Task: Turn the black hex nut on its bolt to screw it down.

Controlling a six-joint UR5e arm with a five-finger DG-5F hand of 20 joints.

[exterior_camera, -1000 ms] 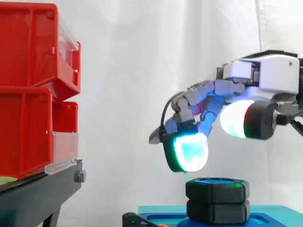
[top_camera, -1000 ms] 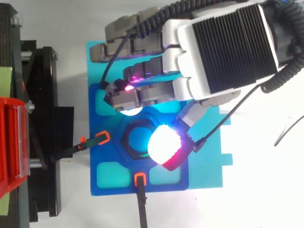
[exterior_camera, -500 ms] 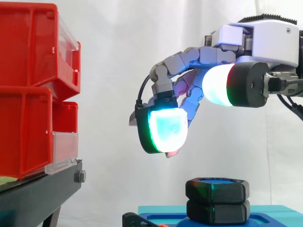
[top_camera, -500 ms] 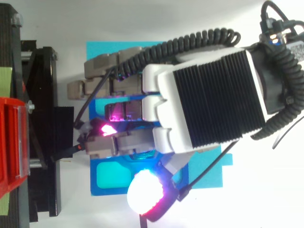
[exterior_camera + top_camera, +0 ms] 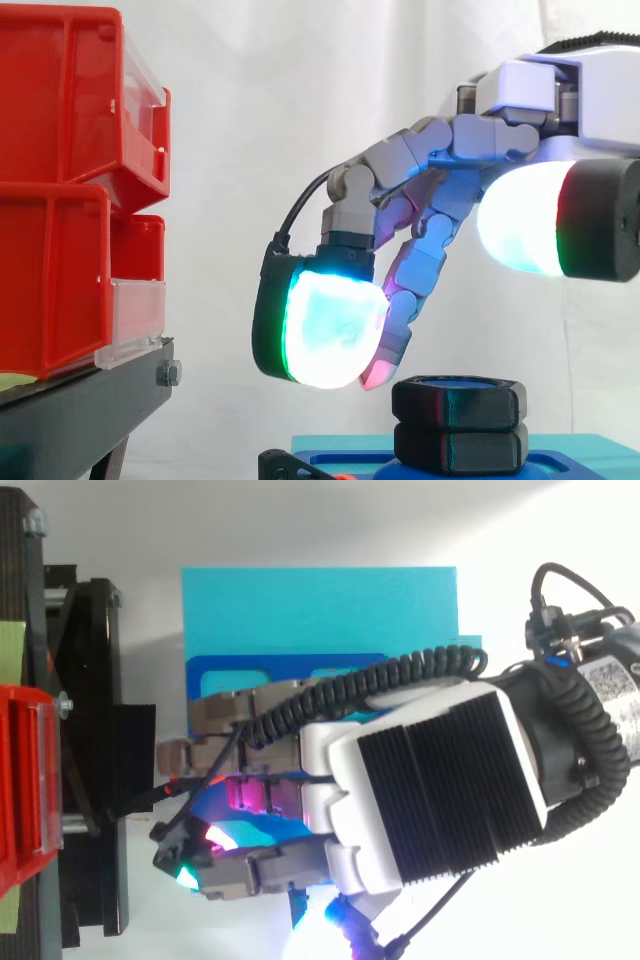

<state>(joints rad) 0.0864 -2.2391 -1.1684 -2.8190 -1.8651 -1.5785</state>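
While the black hex nut (image 5: 458, 401) sits at the top of its blue bolt (image 5: 455, 381), stacked on a second black hex piece (image 5: 460, 447) just below it, the hand (image 5: 470, 140) hangs above and to the left of the nut, clasping nothing. Its fingers arch downward and stand well apart from the thumb. A large white-cyan fingertip (image 5: 325, 335) glows to the left of the nut, a pink-lit one (image 5: 383, 368) ends just beside the nut's upper left edge, and the thumb's white pad (image 5: 525, 230) hovers above the nut, to its right. Under the nut lies a cyan base plate (image 5: 320, 605). Well left of the nut stand red bins (image 5: 60, 190) on a black stand (image 5: 80, 415).
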